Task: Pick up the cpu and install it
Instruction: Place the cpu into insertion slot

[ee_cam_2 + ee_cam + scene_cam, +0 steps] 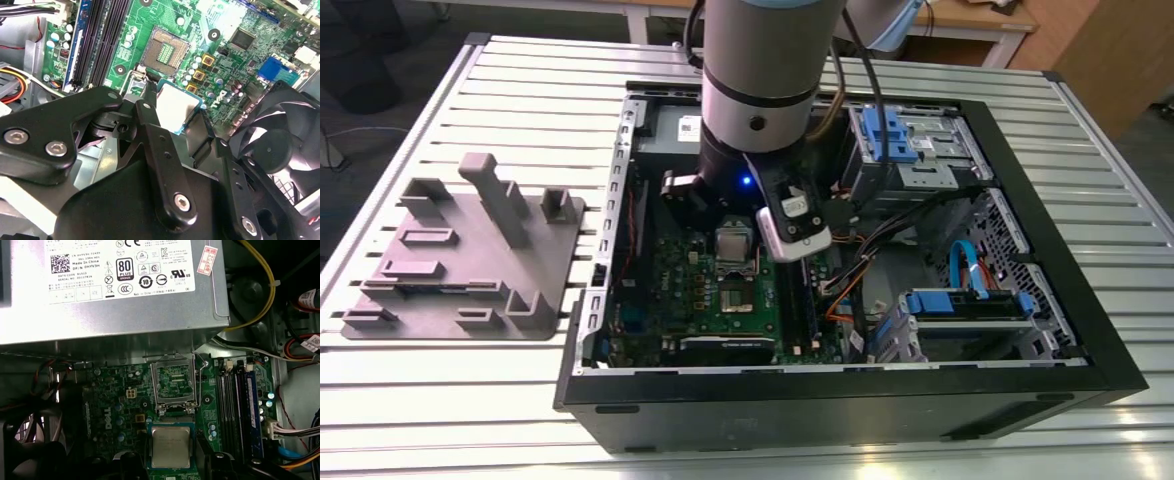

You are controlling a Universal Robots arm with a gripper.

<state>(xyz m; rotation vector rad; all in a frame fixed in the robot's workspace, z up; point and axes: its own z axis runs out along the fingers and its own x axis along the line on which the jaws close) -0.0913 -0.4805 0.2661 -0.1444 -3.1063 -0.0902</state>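
The cpu (174, 104) is a small silvery square with a pale rim, and my gripper (175, 114) is shut on it, one black finger (149, 116) on each side. It hangs a little above the green motherboard (235, 65), close to the open socket (167, 52) with its bare contacts. In the first wrist view the cpu (171, 447) lies just below the raised metal socket frame (174, 382), between the fingertips (129, 461). In the exterior view my arm (761, 130) reaches down into the open computer case over the motherboard (720, 300).
A grey moulded fixture plate (467, 260) lies on the slatted table at the exterior view's left. Inside the case are the power supply (115, 285), memory slots (240, 410), a black fan (280, 150), drive cages (907, 140) and loose cables (894, 240).
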